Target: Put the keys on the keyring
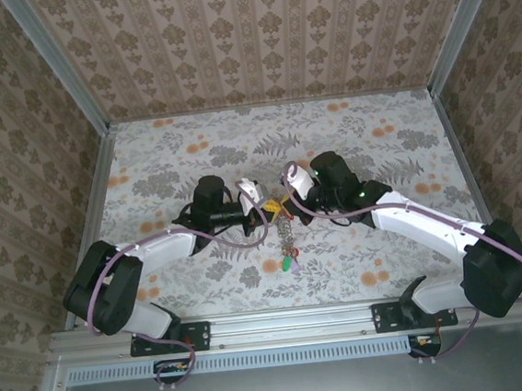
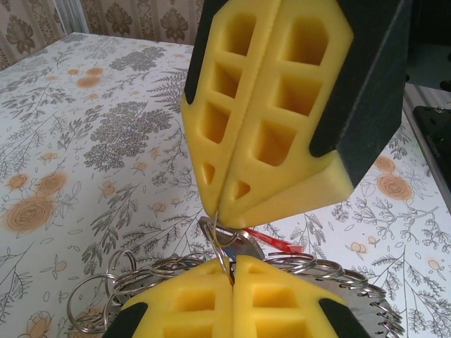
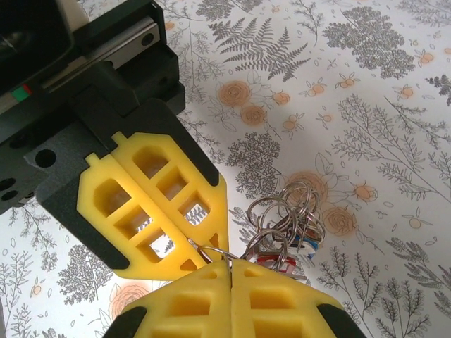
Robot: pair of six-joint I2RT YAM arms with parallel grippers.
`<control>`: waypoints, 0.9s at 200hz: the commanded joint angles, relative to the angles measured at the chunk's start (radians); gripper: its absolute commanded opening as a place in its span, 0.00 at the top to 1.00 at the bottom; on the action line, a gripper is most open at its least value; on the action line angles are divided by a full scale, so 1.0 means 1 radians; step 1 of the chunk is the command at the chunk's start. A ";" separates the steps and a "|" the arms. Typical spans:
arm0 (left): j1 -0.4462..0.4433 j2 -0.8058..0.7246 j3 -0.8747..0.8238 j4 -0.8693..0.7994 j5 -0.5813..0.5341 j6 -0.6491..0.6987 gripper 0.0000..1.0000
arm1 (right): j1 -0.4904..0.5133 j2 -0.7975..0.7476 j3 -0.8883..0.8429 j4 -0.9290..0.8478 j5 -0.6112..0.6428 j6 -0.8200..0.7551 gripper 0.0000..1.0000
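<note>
Reaching inward tip to tip, left gripper and right gripper both clamp the keyring.

Floral-print tabletop, damask wallpaper walls on three sides, aluminium frame rails

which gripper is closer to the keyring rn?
Neither is ahead. The left gripper and the right gripper meet tip to tip, both shut on one thin wire ring at the far end of the keyring; left reaches in from its left, right from its right.
</note>
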 commanded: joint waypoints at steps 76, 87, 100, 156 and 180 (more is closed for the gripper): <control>-0.013 0.002 -0.006 0.047 0.077 0.042 1.00 | -0.064 0.035 0.064 -0.067 0.058 0.123 1.00; -0.013 0.002 -0.006 0.042 0.076 0.045 1.00 | -0.071 0.032 0.068 -0.072 0.053 0.128 1.00; -0.013 0.001 -0.004 0.036 0.074 0.048 1.00 | -0.079 0.028 0.069 -0.076 0.045 0.132 1.00; -0.015 0.006 0.004 0.027 0.075 0.054 1.00 | -0.086 0.050 0.087 -0.107 0.008 0.135 1.00; -0.015 0.013 0.005 0.034 0.071 0.051 1.00 | -0.087 0.085 0.099 -0.127 -0.016 0.135 1.00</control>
